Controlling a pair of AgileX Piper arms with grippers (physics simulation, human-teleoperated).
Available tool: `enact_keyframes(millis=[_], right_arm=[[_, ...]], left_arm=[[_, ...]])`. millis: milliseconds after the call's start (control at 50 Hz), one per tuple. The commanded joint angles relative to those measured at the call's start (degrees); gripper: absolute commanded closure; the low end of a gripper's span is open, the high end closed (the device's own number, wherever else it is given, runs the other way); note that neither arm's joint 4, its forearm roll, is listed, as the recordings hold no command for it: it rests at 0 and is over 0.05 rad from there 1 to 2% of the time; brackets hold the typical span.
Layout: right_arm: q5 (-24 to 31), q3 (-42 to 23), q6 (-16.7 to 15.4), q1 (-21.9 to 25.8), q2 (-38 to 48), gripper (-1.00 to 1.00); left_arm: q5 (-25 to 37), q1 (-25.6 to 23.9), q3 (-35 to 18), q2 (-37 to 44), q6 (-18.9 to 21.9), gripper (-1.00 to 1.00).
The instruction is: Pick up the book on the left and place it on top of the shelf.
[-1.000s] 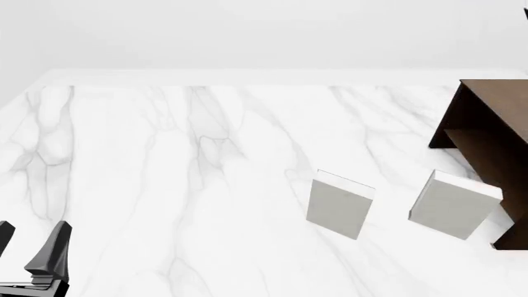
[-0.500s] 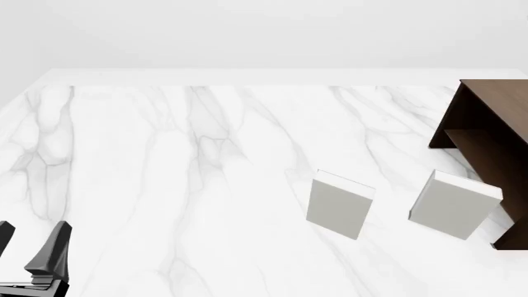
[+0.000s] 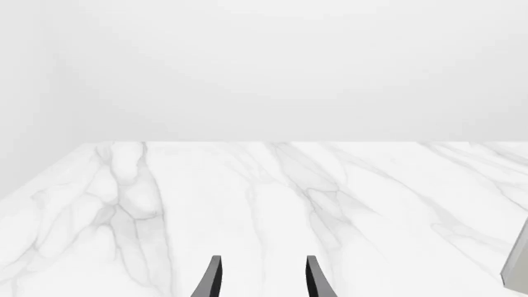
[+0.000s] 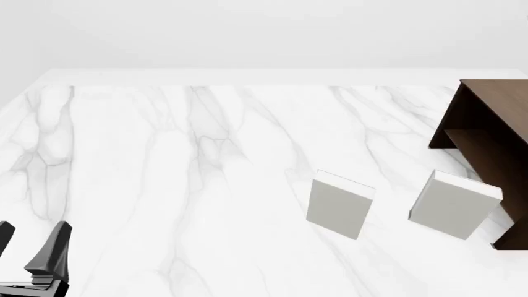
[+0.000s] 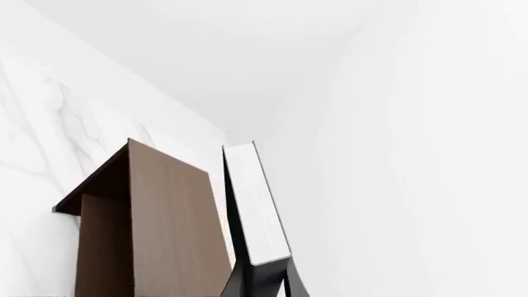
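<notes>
Up in the right wrist view, the right gripper point(image 5: 262, 278) was pinching the book point(image 5: 254, 207) by one end, its white page edges (with a thin dark cover strip alongside) facing the camera. The book sat just beside the flat top of the shelf point(image 5: 169, 223); whether they touched, I could not tell. Down at the near left corner of the table point(image 4: 165, 154), the left gripper point(image 4: 29, 247) hung with its fingers point(image 3: 210, 281) spread apart and nothing between them. Two pale grey books point(image 4: 340, 203) stood on the marble near the shelf's foot.
</notes>
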Motion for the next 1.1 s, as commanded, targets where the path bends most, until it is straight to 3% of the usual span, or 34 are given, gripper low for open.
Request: enact_keyframes(millis=[20, 1100], right_arm=[[-1.9, -0.84, 0.28, -1.34, 1.49, 1.0], [-9.42, -1.74, -1.8, -4.16, 12.0, 1.0]], left_arm=[[0.0, 0.0, 0.0, 0.0, 0.0, -1.0], [0.0, 0.0, 0.0, 0.0, 0.0, -1.0]])
